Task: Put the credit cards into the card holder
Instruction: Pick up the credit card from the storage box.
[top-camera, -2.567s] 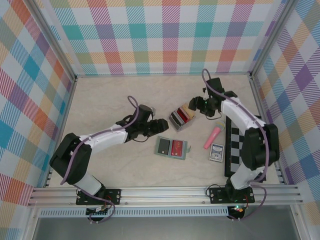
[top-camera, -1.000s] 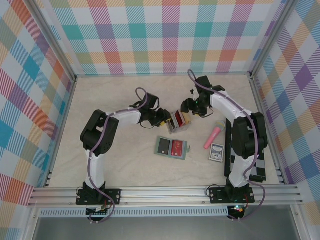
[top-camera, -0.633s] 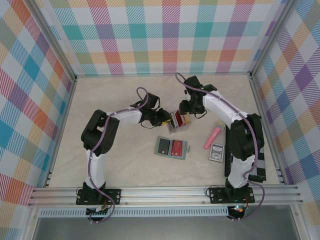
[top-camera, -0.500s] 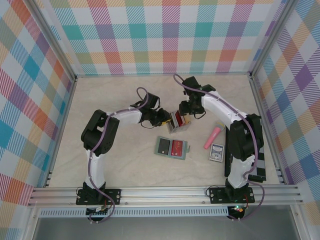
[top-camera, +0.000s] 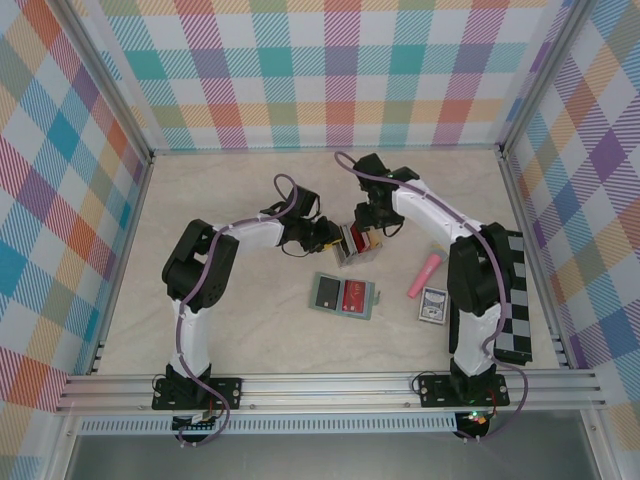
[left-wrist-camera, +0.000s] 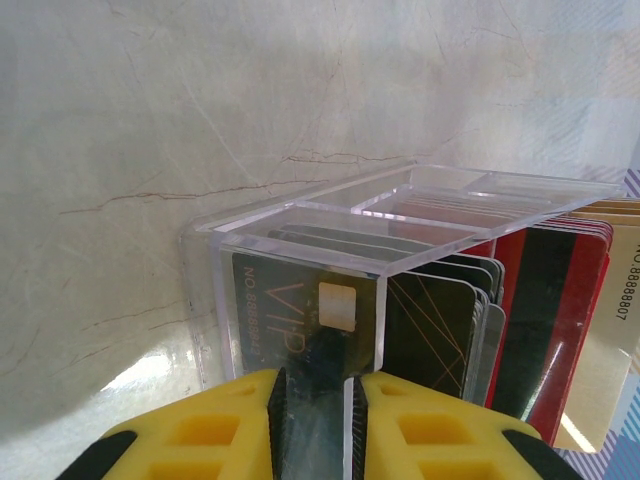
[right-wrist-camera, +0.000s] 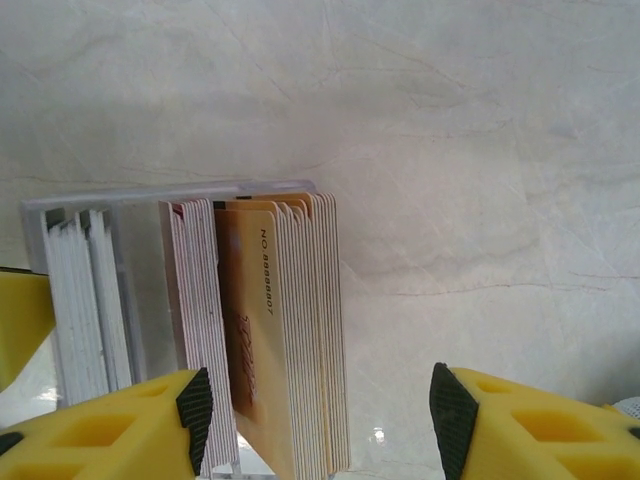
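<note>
Pinching the left end wall of the clear rack (left-wrist-camera: 300, 225) between fingers drawn close together, the left hand (left-wrist-camera: 315, 385) is bracing it on the desk (left-wrist-camera: 150, 120). The right hand (right-wrist-camera: 322, 410) is hanging over the rack's far-right end with its fingers spread wide. They are straddling the tan-orange stack of credit cards (right-wrist-camera: 270, 330) and gripping nothing yet.

Black, red, tan-orange and pale cards are standing upright in the rack in packed rows, so the bulk of the job is looking undone. Just near of the rack, around the middle of the desk, the sage-green card holder (top-camera: 371, 298) is lying open and flat. A red card (top-camera: 354, 295) and a dark card (top-camera: 326, 293) are showing on its two halves, though the overhead view is not telling whether they are fully tucked into slots. On that evidence, two cards appear to be placed, with many more waiting in the rack.

To the right, a pink stick (top-camera: 424, 275) and a blue playing-card box (top-camera: 432, 305) are lying clear of the work.
</note>
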